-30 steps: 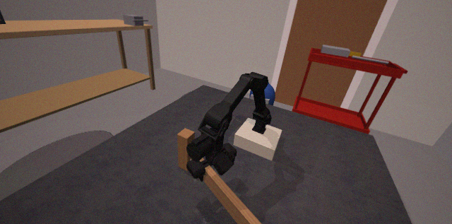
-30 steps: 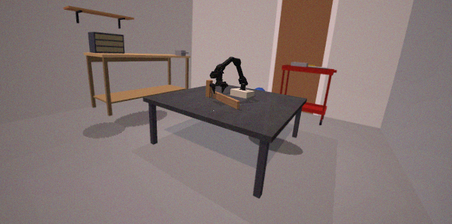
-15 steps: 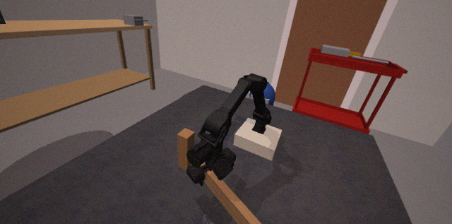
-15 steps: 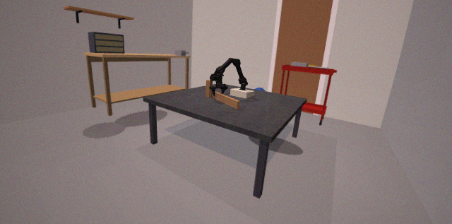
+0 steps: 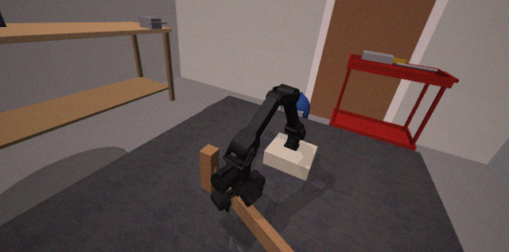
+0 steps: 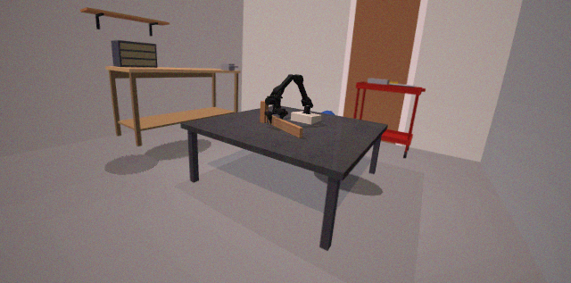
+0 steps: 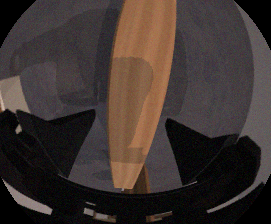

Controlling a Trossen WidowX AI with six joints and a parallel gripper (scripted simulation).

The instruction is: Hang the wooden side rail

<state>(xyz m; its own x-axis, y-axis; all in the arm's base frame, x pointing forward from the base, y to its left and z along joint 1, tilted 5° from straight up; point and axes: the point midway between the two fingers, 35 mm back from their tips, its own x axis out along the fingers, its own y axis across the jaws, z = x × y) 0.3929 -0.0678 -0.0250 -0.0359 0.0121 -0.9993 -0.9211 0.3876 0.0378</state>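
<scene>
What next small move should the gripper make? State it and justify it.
Probably close the fingers on the wooden side rail. The gripper is open and low, with the rail running between its fingers in the wrist view, near the end by the headboard post. Nothing is gripped yet.

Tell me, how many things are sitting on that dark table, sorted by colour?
Wooden brown: 2, the upright post and the long side rail
Black: 1, the robot arm with its open hand lowered over the rail
Cream: 1, the block under the arm's foot
Total: 4
</scene>
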